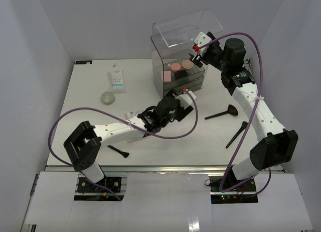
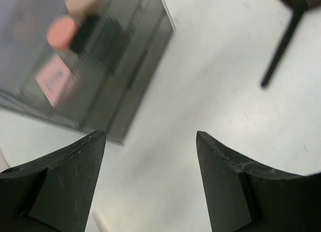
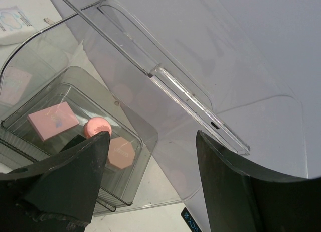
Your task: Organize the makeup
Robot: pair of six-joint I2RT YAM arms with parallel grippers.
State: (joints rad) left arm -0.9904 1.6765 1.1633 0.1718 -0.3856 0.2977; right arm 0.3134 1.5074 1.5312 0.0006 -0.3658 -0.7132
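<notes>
The clear organizer box (image 1: 173,38) stands at the back with its lid (image 3: 200,91) raised. In its top tray lie a pink square pad (image 1: 167,76), a round pink compact (image 1: 176,67), a beige compact (image 1: 187,64) and a black compact (image 1: 180,75). The right wrist view shows the pad (image 3: 52,120), the pink compact (image 3: 97,126) and the beige compact (image 3: 120,152). My right gripper (image 1: 196,53) (image 3: 153,134) is open and empty, above the tray's right end. My left gripper (image 1: 184,102) (image 2: 150,134) is open and empty over bare table in front of the box.
Two black brushes (image 1: 223,112) (image 1: 236,134) lie right of centre; one shows in the left wrist view (image 2: 283,46). A third brush (image 1: 119,151) lies by the left arm. A white sachet (image 1: 117,80) and a round pale compact (image 1: 108,97) lie at the back left.
</notes>
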